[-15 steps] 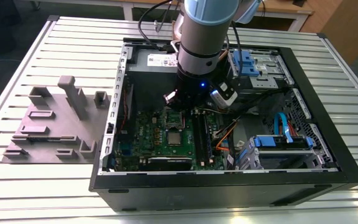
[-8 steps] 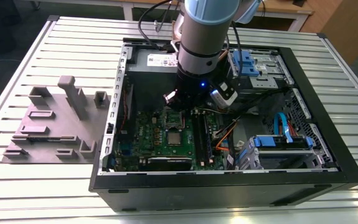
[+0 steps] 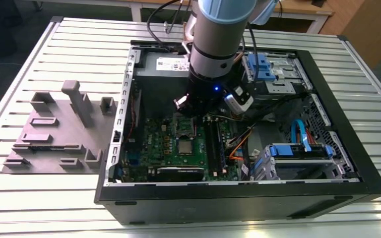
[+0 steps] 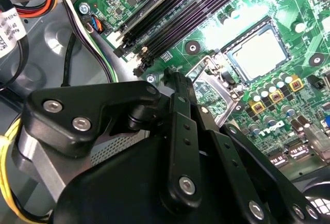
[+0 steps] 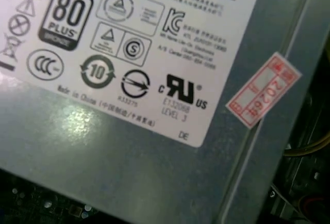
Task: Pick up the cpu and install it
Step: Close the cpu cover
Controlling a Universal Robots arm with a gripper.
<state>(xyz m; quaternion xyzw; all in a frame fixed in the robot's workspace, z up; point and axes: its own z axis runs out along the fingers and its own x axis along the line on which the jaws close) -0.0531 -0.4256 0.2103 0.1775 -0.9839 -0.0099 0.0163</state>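
Exterior view, from its left to its right: a grey fixture block (image 3: 58, 131) is lying beside the black pc case (image 3: 243, 198). Inside, the arm (image 3: 210, 64) is being held just above the mobo (image 3: 160, 144), near the cpu (image 3: 186, 148), which is judged already seated in its socket. The hold-down frame (image 3: 185, 126) is standing open, so latching is judged to be needing a steady press. In the second wrist view, whether the gripper (image 4: 174, 77) is released or clenched cannot be told.

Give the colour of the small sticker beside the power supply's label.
The sticker is white with red print, clearest in the first wrist view.
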